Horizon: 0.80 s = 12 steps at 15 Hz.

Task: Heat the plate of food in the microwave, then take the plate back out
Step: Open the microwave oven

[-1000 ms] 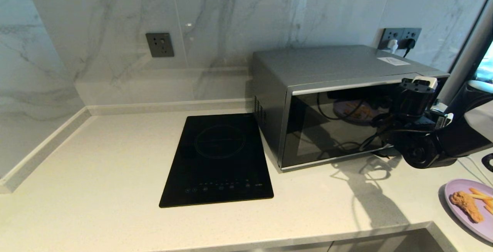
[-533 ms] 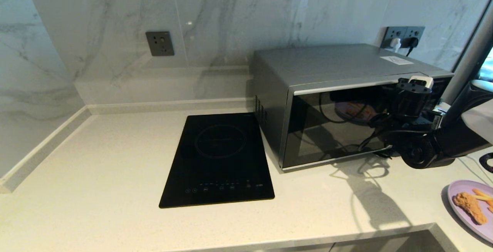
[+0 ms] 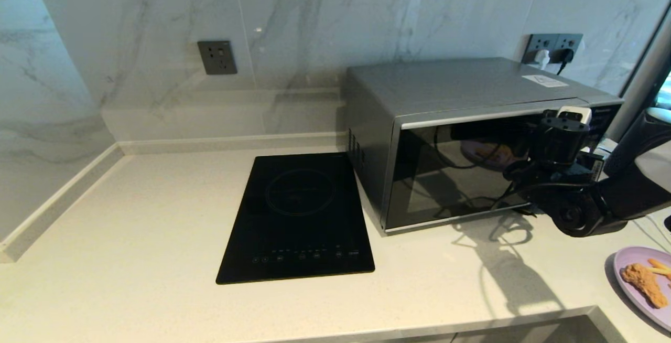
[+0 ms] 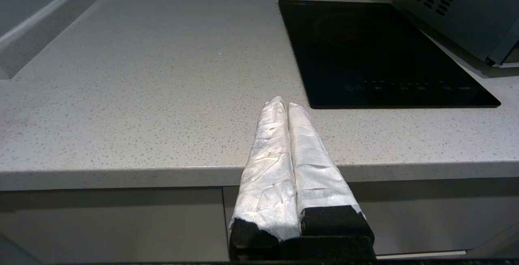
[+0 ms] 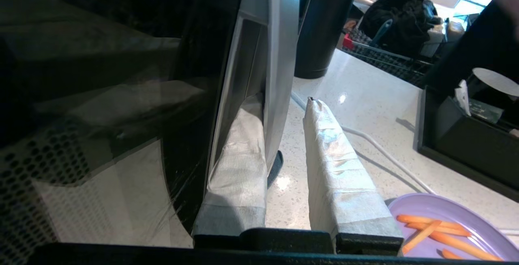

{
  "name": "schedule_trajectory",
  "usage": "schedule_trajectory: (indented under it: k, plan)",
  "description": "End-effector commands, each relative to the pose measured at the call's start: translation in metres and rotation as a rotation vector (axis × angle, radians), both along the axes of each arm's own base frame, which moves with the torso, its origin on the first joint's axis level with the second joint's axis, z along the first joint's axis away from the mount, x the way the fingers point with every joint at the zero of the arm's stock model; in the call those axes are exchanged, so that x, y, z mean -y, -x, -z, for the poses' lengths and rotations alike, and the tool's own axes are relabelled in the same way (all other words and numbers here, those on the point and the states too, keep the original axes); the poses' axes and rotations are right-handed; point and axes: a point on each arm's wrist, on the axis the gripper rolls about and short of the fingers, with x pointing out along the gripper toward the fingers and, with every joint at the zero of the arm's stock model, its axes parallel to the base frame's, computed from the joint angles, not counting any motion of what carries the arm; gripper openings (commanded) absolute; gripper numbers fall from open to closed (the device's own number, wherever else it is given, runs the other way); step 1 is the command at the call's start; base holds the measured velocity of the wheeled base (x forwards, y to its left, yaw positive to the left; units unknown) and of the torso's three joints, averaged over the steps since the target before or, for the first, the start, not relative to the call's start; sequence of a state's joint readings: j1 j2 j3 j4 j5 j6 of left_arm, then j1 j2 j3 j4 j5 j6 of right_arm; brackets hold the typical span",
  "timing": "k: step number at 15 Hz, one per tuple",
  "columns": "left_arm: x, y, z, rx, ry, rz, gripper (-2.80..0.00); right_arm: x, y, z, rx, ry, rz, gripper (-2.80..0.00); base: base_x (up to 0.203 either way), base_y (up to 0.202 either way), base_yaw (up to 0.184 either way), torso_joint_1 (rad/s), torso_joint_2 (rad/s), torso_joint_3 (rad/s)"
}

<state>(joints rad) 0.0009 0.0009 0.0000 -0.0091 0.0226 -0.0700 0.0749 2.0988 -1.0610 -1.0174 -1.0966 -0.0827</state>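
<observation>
Head view: pale speckled stone countertop against a grey-veined white marble wall; flat black glass induction hob at centre; large silver-grey boxy microwave just to its right, dark glass door closed, the black right arm and a lilac disc mirrored in it. The right gripper is raised against the door's right edge, where the handle sits; its fingers are hidden here by the wrist body. Small round lilac-purple plate of food, with a golden-brown fried chunk and orange fries, lies on the counter at the near right corner, outside the microwave and partly cut off. Dark grey wall socket left of centre; a second socket with two plugs behind the microwave. Left wrist view: left gripper, fingers wrapped in white tape and pressed together with nothing between, hovers off the counter's front edge, with the hob beyond. Right wrist view: right gripper, taped fingers spread apart, one behind the curved silver handle next to the glass, the other on the outer side, not yet clamped; plate just beside it; a thin white cable crosses the counter.
</observation>
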Motion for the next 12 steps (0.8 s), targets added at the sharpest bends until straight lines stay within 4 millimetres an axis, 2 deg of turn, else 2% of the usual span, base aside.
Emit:
schedule_trajectory:
  k: [1,5,12]
  plan:
    - [0.0,0.0,0.0,-0.001,0.001,-0.001,-2.8,0.001,0.017,-0.008,0.006,-0.004,0.008,-2.8,0.0,0.0,0.0,0.0,0.0,0.0]
    - [0.0,0.0,0.0,-0.001,0.001,-0.001,-2.8,0.002,0.037,-0.007,-0.007,-0.017,-0.019,-2.8,0.0,0.0,0.0,0.0,0.0,0.0]
    - [0.0,0.0,0.0,-0.001,0.001,-0.001,-2.8,0.002,0.044,-0.003,-0.021,-0.023,-0.041,-2.8,0.0,0.0,0.0,0.0,0.0,0.0]
